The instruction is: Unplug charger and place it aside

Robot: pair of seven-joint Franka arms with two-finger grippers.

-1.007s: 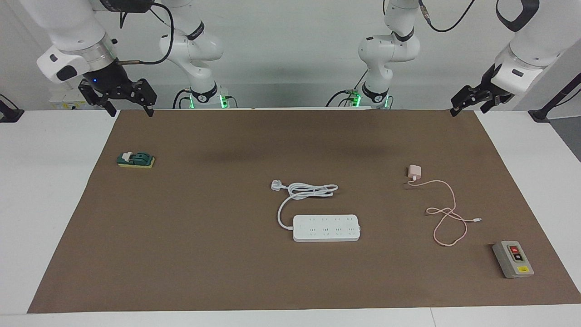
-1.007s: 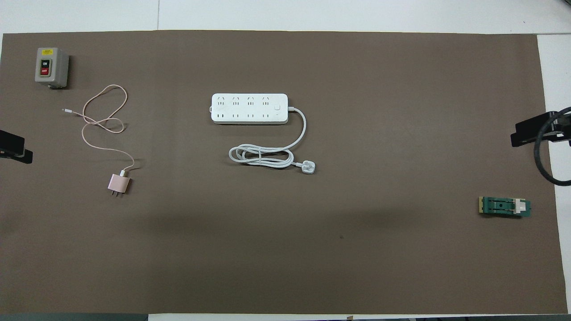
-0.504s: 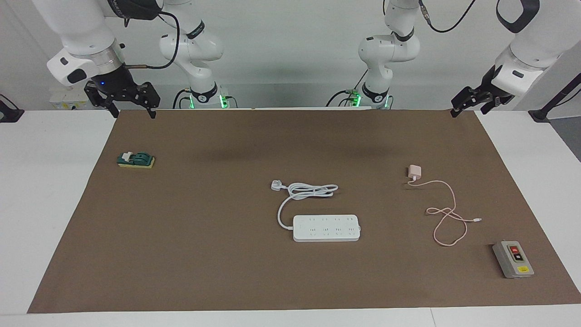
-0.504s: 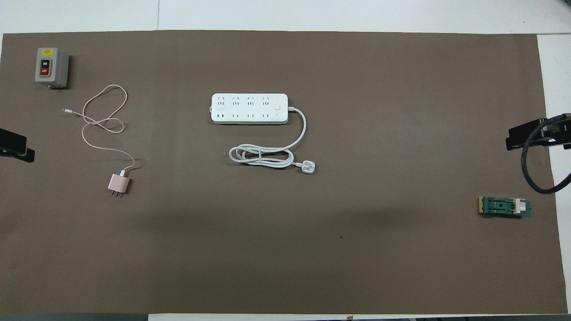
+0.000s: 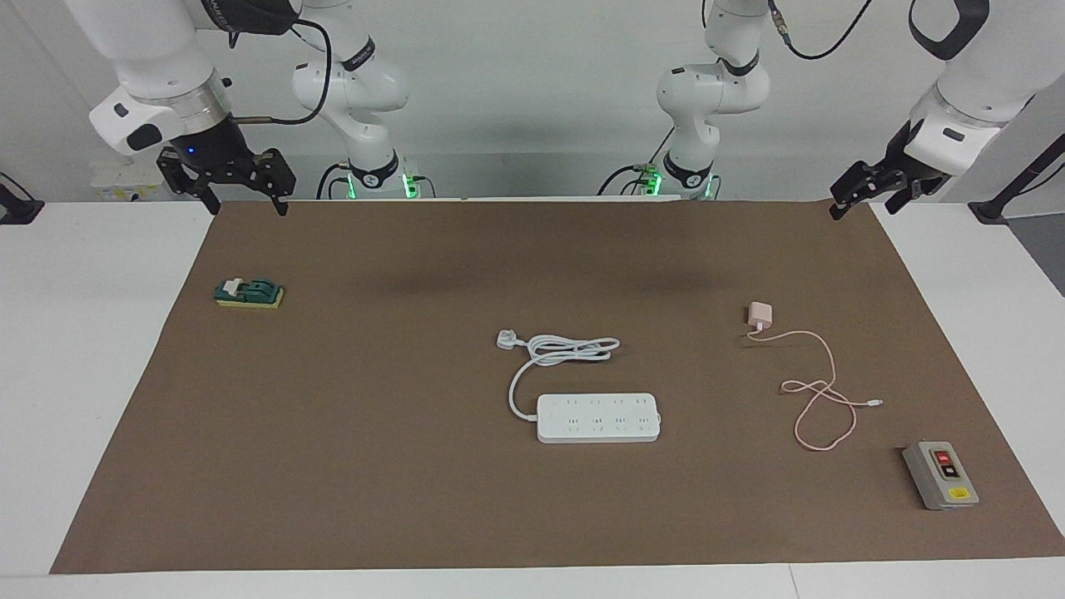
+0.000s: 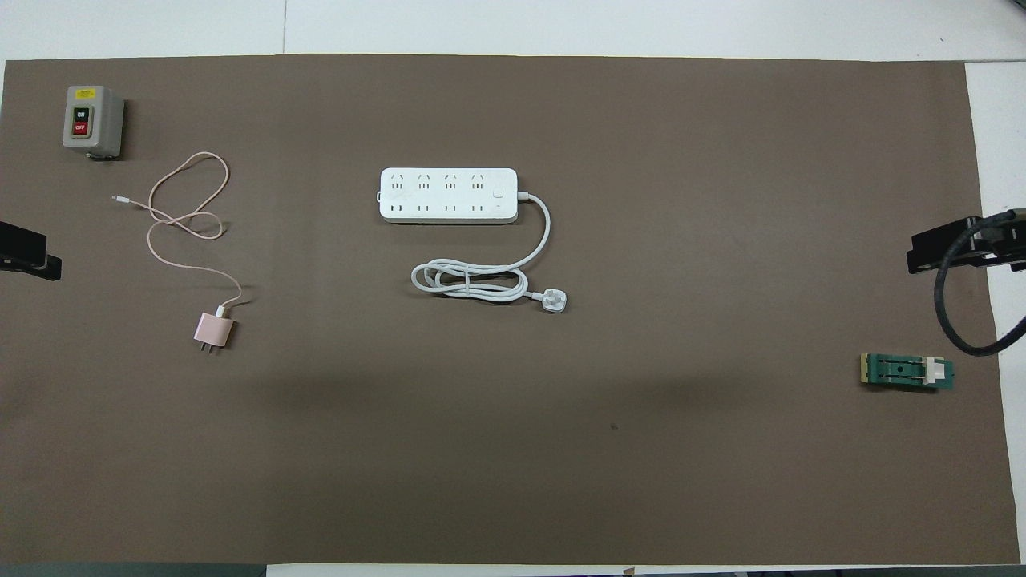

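Note:
The pale pink charger (image 5: 759, 314) lies on the brown mat toward the left arm's end of the table, with its prongs free and plugged into nothing; it also shows in the overhead view (image 6: 214, 329). Its thin pink cable (image 5: 819, 391) loops away from the robots. The white power strip (image 5: 598, 417) lies mid-table with no plug in its sockets. My left gripper (image 5: 865, 198) hangs open and empty over the middle of the mat's side edge. My right gripper (image 5: 247, 200) hangs open and empty over the middle of the other side edge.
The strip's thick white cord and plug (image 5: 507, 339) lie coiled on the robots' side of the strip. A grey on/off switch box (image 5: 940, 474) stands at the left arm's end. A small green and yellow block (image 5: 249, 292) lies at the right arm's end.
The right arm's wrist has sunk a little and its gripper has shifted slightly. The left gripper has barely moved. Nothing on the mat has moved.

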